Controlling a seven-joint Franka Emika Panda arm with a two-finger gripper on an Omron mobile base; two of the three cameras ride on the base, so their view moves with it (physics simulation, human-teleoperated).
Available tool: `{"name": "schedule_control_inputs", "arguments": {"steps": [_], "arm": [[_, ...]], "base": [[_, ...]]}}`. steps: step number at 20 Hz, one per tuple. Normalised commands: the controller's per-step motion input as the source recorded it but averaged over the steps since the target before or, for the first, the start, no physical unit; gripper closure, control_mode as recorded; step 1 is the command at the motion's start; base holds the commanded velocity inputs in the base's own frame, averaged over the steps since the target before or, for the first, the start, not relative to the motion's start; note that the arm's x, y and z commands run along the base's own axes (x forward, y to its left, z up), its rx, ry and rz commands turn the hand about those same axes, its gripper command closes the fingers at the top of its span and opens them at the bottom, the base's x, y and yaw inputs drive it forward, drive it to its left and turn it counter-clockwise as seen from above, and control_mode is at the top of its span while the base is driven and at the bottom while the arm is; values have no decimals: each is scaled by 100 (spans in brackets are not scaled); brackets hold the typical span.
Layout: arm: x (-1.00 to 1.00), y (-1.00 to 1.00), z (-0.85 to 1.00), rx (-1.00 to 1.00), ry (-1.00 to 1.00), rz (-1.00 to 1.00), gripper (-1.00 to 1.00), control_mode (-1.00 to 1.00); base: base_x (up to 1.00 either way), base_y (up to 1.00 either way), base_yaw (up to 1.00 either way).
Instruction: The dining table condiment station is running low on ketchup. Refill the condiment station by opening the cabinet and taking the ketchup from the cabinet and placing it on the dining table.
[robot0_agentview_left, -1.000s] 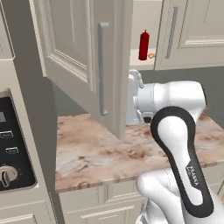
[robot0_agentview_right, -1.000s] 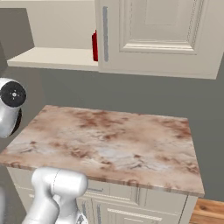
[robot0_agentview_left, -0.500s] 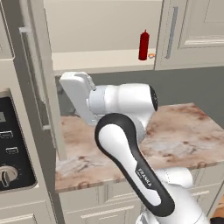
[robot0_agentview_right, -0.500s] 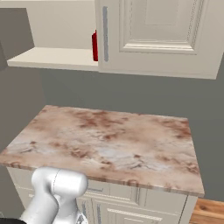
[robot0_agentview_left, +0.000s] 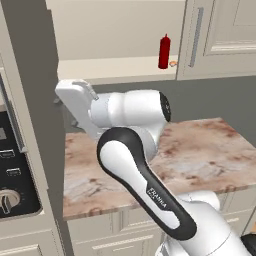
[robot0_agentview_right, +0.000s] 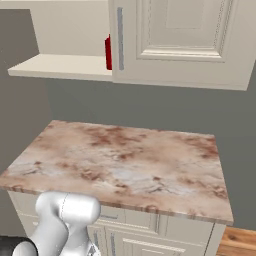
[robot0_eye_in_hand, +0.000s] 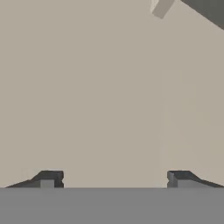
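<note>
The cream cabinet (robot0_agentview_left: 120, 30) stands open, its left door (robot0_agentview_left: 35, 100) swung wide and seen edge-on at the far left. On the shelf (robot0_agentview_right: 65, 66) stands the red ketchup (robot0_agentview_left: 164, 51), close to the closed right door (robot0_agentview_right: 190, 40), which half hides the ketchup (robot0_agentview_right: 107, 52) in the right base view. My white hand (robot0_agentview_left: 75, 105) reaches left, clear of the open door, well below and left of the bottle. In the hand view my gripper (robot0_eye_in_hand: 113, 179) is open, with nothing between its fingertips (robot0_eye_in_hand: 48, 178), facing a flat beige panel. The dining table is out of view.
A small marbled counter (robot0_agentview_left: 205, 150) lies under the cabinet, with drawers (robot0_agentview_right: 150, 232) below it. A black control panel with a knob (robot0_agentview_left: 7, 200) sits at the left. The right door carries a silver bar handle (robot0_agentview_left: 197, 37). A small orange item (robot0_agentview_left: 173, 63) sits beside the bottle.
The left cabinet door has swung from half open to wide open at the left. My hand followed it leftward. The jaws stayed open.
</note>
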Motion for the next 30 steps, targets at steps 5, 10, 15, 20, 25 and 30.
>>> {"name": "schedule_control_inputs", "arguments": {"steps": [5, 10, 15, 20, 25, 30], "arm": [[-65, -100, 30, -27, -13, -8, -100, -100], [-41, -100, -26, -33, -9, -8, -100, -100], [-22, -100, -2, -44, -18, -21, -100, -100], [2, -99, 17, -38, -25, -8, -100, -100], [15, -98, 8, -13, -8, -4, -100, -100], [18, -99, 8, -2, -1, -2, -100, -100]], "base": [[0, 0, 0], [0, 0, 0], [0, 0, 0], [0, 0, 0], [0, 0, 0], [0, 0, 0]]}}
